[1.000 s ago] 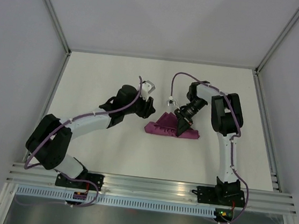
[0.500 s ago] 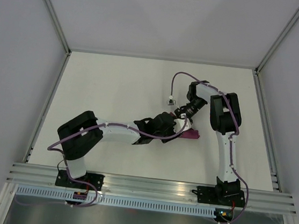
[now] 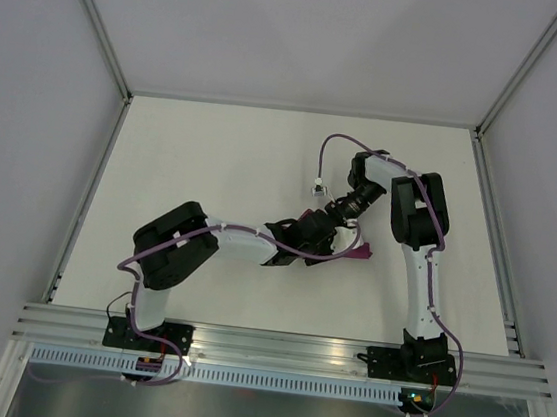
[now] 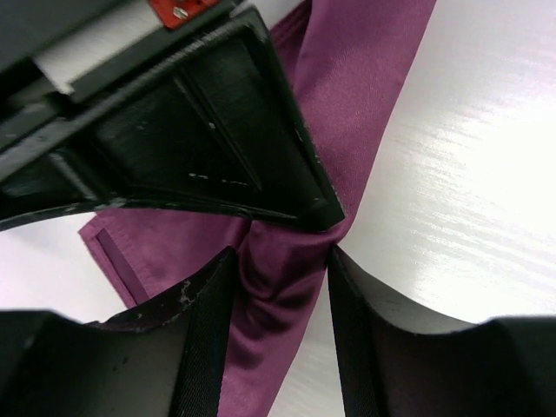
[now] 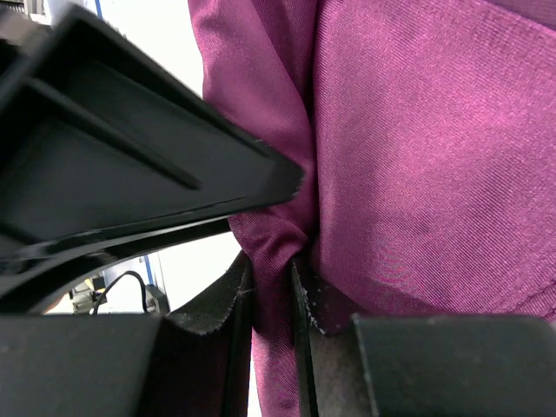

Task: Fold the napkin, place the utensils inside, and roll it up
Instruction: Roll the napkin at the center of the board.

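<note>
The plum-magenta napkin (image 3: pixel 357 251) lies bunched at mid-table, mostly hidden under both grippers. My right gripper (image 3: pixel 340 226) is shut on a gathered fold of the napkin (image 5: pixel 417 156), and cloth fills the narrow gap at the right gripper (image 5: pixel 271 265). My left gripper (image 3: pixel 321 236) sits right against it. In the left wrist view the left gripper (image 4: pixel 281 256) is open and straddles a twisted ridge of the napkin (image 4: pixel 347 78). The cloth touches one finger, and bare table shows beside the other. No utensils are in view.
The white table (image 3: pixel 213 161) is bounded by grey walls and a metal rail (image 3: pixel 283 348) at the near edge. A purple cable with a small connector (image 3: pixel 318 187) hangs just behind the right gripper. The two grippers' fingers crowd each other over the cloth.
My left arm has swung in from the napkin's left and come down over it beside the right gripper. The right gripper has kept its hold and hardly moved.
</note>
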You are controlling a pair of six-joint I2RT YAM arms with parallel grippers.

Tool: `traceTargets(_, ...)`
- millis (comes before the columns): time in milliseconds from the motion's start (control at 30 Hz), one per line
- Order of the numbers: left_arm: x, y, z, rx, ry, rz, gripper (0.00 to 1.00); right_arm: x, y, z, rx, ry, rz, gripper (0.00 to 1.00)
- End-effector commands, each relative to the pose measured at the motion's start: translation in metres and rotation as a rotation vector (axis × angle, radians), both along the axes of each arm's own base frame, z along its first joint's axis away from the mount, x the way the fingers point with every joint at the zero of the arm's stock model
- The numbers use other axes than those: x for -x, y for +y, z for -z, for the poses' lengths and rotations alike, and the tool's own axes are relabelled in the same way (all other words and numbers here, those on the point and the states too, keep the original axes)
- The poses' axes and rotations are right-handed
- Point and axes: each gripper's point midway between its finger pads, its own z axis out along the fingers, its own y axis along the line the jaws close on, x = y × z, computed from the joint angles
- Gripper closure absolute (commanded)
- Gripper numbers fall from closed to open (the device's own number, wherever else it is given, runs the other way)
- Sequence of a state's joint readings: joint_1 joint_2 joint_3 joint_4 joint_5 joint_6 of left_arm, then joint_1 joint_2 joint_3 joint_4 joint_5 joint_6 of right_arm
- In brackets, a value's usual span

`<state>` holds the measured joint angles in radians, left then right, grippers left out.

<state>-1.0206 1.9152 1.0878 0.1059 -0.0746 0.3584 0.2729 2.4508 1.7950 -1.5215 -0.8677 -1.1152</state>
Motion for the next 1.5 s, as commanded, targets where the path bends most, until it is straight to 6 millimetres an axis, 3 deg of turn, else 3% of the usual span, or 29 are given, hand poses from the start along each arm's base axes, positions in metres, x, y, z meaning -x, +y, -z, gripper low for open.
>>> traceTargets(0,-0.005,-0.007,0.003,-0.023,-0.017,0.051,0.5,-0.002,-0.026,0.045,0.084,-0.066,-0.12,0.92)
traceTargets(167,-0.001,-0.004,0.018,-0.02,0.052,0.073,0.57,-0.003,-0.026,0.044,0.082,-0.065,-0.119,0.91)
traceTargets(300,0.005,-0.001,0.031,-0.028,0.115,0.099,0.82,-0.003,-0.025,0.044,0.082,-0.066,-0.119,0.9)
traceTargets(433,0.017,0.0,0.045,-0.038,0.211,0.145,0.97,-0.002,-0.025,0.044,0.081,-0.066,-0.116,0.8)
traceTargets(667,0.033,0.01,0.062,-0.056,0.394,0.182,0.98,-0.01,-0.019,0.024,0.062,-0.119,-0.061,0.53)
traceTargets(800,0.038,0.011,0.065,-0.055,0.472,0.196,0.98,-0.026,-0.017,-0.005,0.036,-0.211,-0.005,0.44)
traceTargets(1000,0.037,0.012,0.058,0.0,0.588,0.189,0.98,-0.053,-0.026,-0.043,0.003,-0.325,0.123,0.43)
traceTargets(1167,0.034,0.012,0.048,0.062,0.744,0.18,0.98,-0.075,-0.045,-0.068,-0.012,-0.429,0.261,0.42)
traceTargets(1267,0.033,0.013,0.043,0.094,0.823,0.178,0.98,-0.079,-0.057,-0.08,-0.032,-0.504,0.3,0.42)
traceTargets(1333,0.031,0.017,0.045,0.109,0.877,0.168,0.98,-0.075,-0.063,-0.074,-0.033,-0.553,0.306,0.42)
traceTargets(1367,0.027,0.015,0.043,0.123,0.898,0.161,0.98,-0.073,-0.063,-0.086,-0.043,-0.612,0.305,0.41)
traceTargets(1433,0.025,0.018,0.042,0.138,0.968,0.154,0.98,-0.068,-0.067,-0.074,-0.031,-0.684,0.302,0.4)
traceTargets(1467,0.024,0.018,0.04,0.146,0.986,0.149,0.98,-0.067,-0.069,-0.083,-0.031,-0.751,0.307,0.39)
